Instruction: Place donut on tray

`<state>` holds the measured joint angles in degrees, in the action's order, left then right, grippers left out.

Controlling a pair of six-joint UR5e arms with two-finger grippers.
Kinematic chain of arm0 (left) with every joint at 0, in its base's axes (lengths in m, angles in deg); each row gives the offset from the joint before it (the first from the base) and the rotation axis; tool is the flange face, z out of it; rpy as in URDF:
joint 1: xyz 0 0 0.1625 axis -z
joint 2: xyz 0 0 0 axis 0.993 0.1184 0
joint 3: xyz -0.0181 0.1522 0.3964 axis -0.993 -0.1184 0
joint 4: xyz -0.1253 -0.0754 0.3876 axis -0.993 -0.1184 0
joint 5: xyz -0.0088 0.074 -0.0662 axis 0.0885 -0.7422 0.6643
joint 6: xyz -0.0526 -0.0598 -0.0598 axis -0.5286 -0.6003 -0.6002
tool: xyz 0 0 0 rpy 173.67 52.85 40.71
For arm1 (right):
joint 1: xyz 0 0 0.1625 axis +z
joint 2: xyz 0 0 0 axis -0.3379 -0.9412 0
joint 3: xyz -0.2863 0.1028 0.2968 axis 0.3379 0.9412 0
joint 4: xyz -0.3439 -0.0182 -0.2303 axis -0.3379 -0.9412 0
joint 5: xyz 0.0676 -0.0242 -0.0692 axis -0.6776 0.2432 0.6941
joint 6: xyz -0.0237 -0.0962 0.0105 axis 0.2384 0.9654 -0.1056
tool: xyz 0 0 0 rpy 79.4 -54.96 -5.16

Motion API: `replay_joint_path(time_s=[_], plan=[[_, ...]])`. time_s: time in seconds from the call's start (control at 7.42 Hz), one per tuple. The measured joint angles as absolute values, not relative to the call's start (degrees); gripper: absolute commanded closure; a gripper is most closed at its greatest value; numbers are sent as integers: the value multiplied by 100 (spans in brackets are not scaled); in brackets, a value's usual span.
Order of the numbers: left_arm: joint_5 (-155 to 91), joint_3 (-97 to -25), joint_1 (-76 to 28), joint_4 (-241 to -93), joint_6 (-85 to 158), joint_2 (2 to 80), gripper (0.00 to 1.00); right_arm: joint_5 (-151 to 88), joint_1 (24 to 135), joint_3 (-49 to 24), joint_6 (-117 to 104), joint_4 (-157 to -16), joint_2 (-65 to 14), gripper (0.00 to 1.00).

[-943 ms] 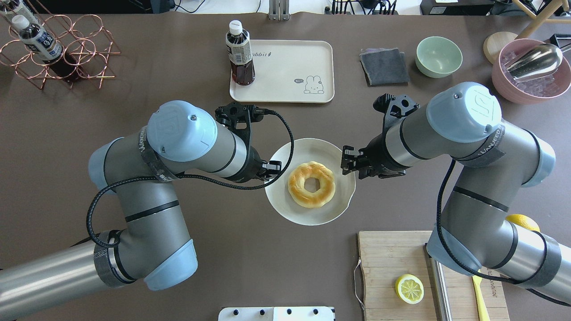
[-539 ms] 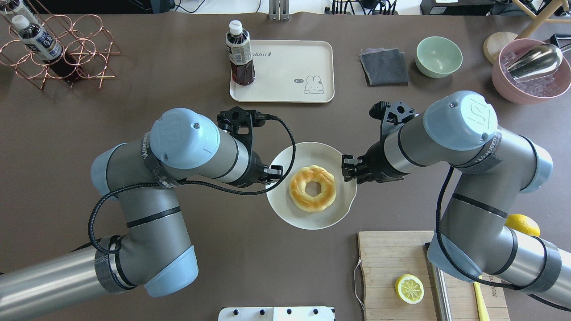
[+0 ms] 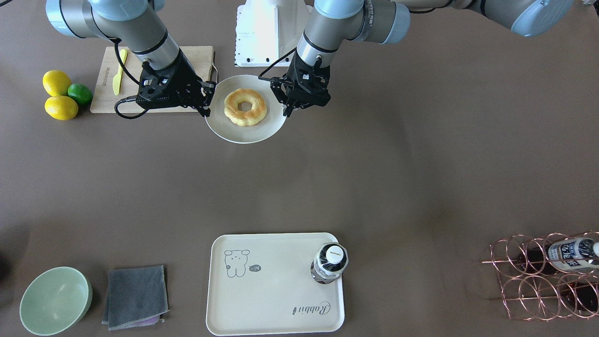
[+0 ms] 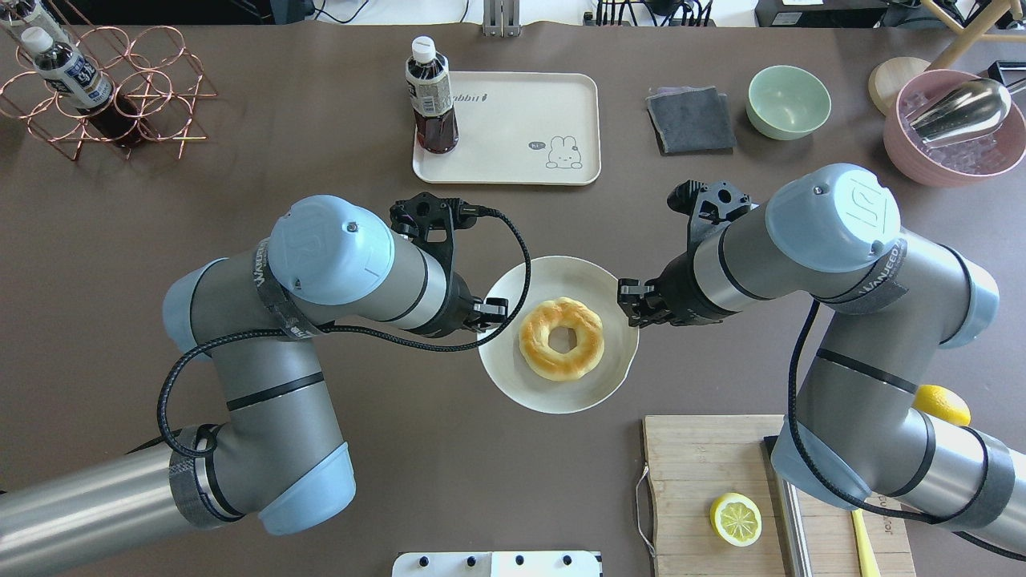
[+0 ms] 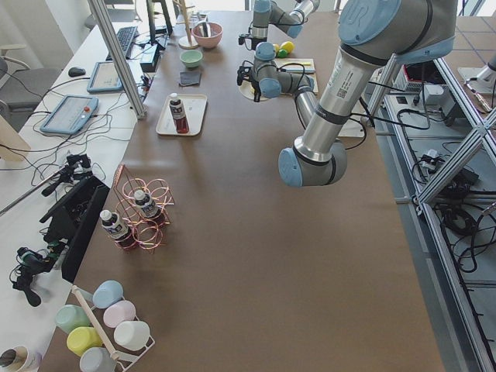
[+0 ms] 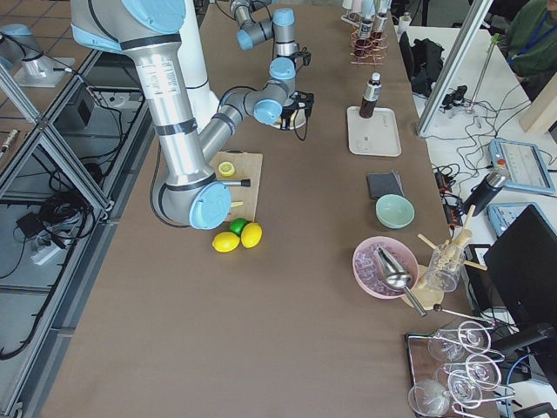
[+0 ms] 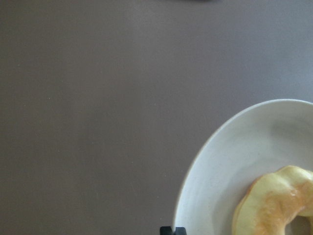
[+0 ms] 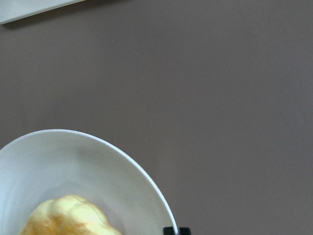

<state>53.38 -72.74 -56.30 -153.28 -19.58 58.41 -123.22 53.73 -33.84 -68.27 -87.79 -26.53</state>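
Observation:
The donut (image 4: pixel 561 338) is a golden ring lying on a round white plate (image 4: pixel 553 401) at mid-table. My left gripper (image 4: pixel 490 311) is shut on the plate's left rim and my right gripper (image 4: pixel 629 308) on its right rim. In the front view the donut (image 3: pixel 245 106) and plate (image 3: pixel 243 135) sit between the right gripper (image 3: pixel 206 108) and the left gripper (image 3: pixel 286 108). Both wrist views show the plate rim (image 7: pixel 220 161) (image 8: pixel 98 161) running into the fingertips. The cream tray (image 4: pixel 513 160) with the rabbit drawing lies farther away, apart from the plate.
A dark drink bottle (image 4: pixel 430 96) stands on the tray's left corner. A wooden cutting board (image 4: pixel 705 481) with a half lemon (image 4: pixel 735 518) lies at the near right. A grey cloth (image 4: pixel 691 120), a green bowl (image 4: pixel 788 102), a pink bowl (image 4: pixel 954 128) and a copper rack (image 4: pixel 104 96) line the far side.
Both arms and the plate with the donut moved slightly toward the robot's base, then stayed almost still. The left gripper kept its hold on the rim, and the right gripper closed on it.

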Motion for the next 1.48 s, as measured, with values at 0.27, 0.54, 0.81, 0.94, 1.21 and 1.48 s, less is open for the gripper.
replay_joint_path(time_s=[0.27,0.54,0.81,0.94,1.21,1.48], plan=[[5364,-7339,-5630,-15327,-1923,5828,1,-12270,5372,-3389,-6842,-8776,-2650,100],[5390,-7478,-5626,-15322,-1898,5778,1,-12258,5375,-3392,-6844,-8771,-2641,100],[5722,-7642,-5434,-15312,-1835,5713,1,-12252,5376,-3392,-6854,-8770,-2640,100],[6111,-7693,-5133,-15314,-1768,5680,1,-12252,5381,-3381,-6921,-8771,-2626,100],[6873,-8027,-4502,-15315,-1006,5174,1,-12220,5528,-3271,-7421,-8778,-2549,100],[7493,-8233,-3826,-15332,-200,4579,1,-12194,5954,-2735,-8034,-8783,-2171,100]])
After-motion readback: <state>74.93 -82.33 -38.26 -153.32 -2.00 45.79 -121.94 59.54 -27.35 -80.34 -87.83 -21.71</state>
